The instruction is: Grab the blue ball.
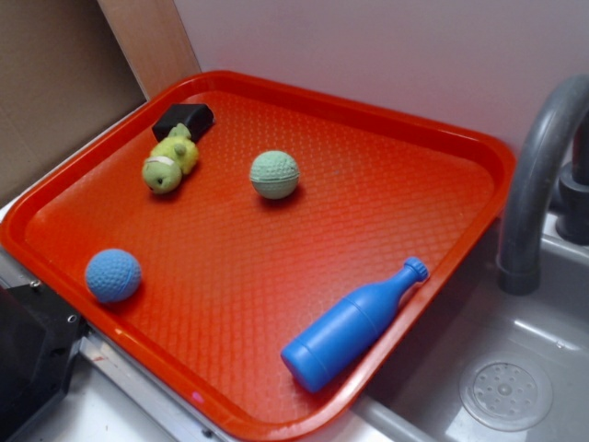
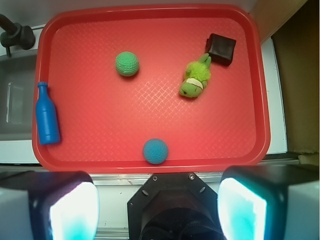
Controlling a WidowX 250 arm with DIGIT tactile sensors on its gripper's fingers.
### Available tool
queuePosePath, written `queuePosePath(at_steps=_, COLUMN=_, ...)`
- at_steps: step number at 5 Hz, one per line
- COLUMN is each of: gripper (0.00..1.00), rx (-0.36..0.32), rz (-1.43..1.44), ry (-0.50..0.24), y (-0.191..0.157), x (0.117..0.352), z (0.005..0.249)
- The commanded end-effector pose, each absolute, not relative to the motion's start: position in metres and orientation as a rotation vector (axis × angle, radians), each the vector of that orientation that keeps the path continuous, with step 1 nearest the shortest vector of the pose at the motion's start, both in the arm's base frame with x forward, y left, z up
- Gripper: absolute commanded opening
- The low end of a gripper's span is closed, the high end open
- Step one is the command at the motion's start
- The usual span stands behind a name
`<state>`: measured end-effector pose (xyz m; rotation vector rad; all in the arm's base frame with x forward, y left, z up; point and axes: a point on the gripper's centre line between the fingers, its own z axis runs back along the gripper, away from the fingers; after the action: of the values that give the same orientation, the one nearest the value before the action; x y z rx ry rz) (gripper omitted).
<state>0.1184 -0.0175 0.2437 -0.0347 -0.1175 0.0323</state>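
The blue ball point(image 1: 113, 275) point(image 2: 155, 151) is a small dimpled sphere lying near the front-left rim of the red tray point(image 1: 442, 129) point(image 2: 150, 14). In the wrist view it sits close to the tray's near edge, a little left of centre. My gripper point(image 2: 157, 207) hangs high above the table edge, short of the tray, with its jaws wide apart and nothing between them. Its fingers point(image 2: 72, 210) fill the bottom corners of the wrist view. The gripper does not show in the exterior view.
On the tray also lie a pale green dimpled ball point(image 1: 274, 174) point(image 2: 127, 64), a green plush toy point(image 1: 169, 163) point(image 2: 195, 80), a black block point(image 1: 183, 121) point(image 2: 221, 48) and a blue plastic bottle point(image 1: 352, 325) point(image 2: 47, 115). A grey faucet point(image 1: 538, 175) and sink point(image 1: 506, 387) stand beside the tray.
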Motion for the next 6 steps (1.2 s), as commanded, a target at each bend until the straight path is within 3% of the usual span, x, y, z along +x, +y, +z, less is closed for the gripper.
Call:
queuePosePath(at_steps=1, gripper=1.00, rx=-0.035, rz=0.032, ry=-0.117, y=-0.017, x=0.118, z=0.244)
queuePosePath(at_steps=2, gripper=1.00, rx=0.058, rz=-0.077, ry=-0.096, y=-0.063, x=0.094, z=0.194)
queuePosePath(at_steps=3, gripper=1.00, rx=0.082, rz=-0.108, ry=-0.113, y=-0.076, x=0.088, z=0.142)
queuePosePath(at_steps=4, gripper=1.00, rx=0.059, rz=-0.190, ry=-0.128, y=-0.082, x=0.090, z=0.092)
queuePosePath(at_steps=5, gripper=1.00, rx=0.033, rz=-0.152, ry=-0.134, y=-0.062, x=0.107, z=0.074)
queuePosePath(at_steps=6, gripper=1.00, rx=-0.040, rz=-0.137, ry=-0.148, y=-0.045, x=0.123, z=0.068)
